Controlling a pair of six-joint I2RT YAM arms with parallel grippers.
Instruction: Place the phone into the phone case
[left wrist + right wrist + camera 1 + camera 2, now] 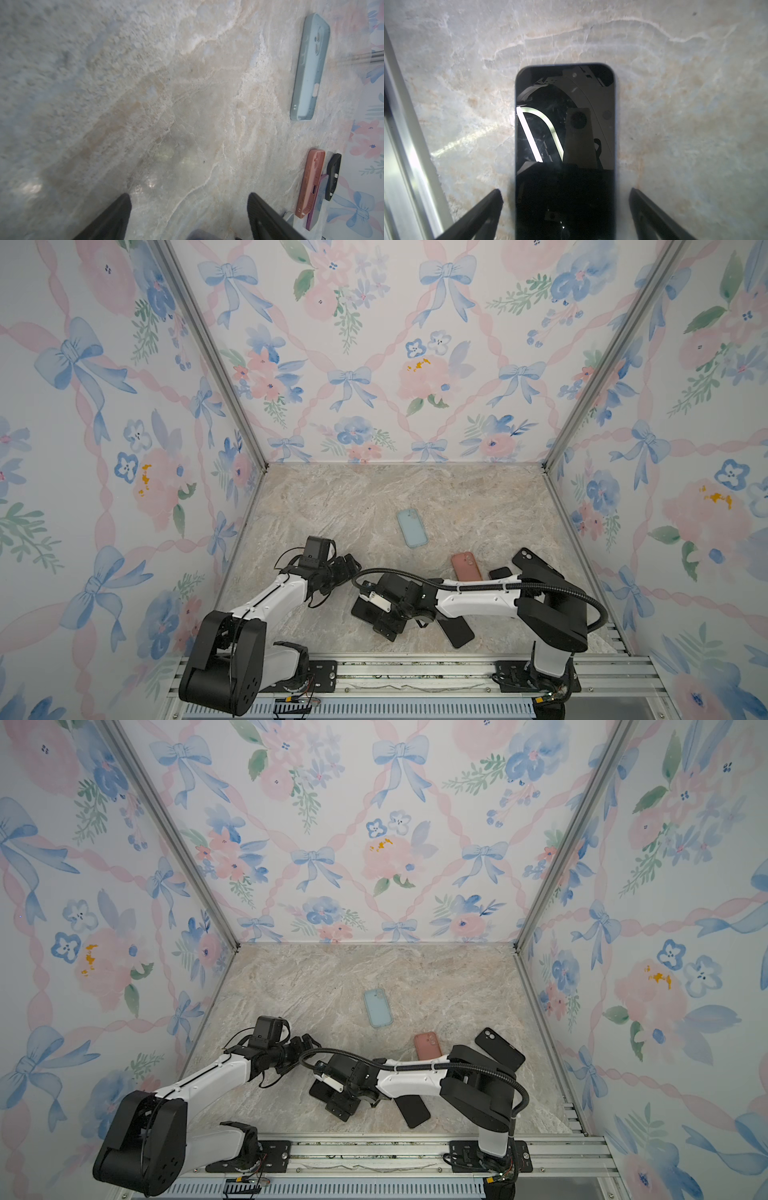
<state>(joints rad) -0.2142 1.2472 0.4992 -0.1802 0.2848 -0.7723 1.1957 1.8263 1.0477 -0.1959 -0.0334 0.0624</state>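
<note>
Your right gripper point(565, 190) stands spread astride the black phone point(564, 128), touching nothing. Left gripper point(188, 195), near the phone, is spread and empty. Blue case point(412, 527) lies beyond the phone; you cannot tell its contents.

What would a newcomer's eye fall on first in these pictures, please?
The loud flowered walls strike first. Near the front of the table, the right gripper hangs open over a black phone lying screen up. A pale blue case lies alone mid-table, with a pink case nearer the right.
</note>
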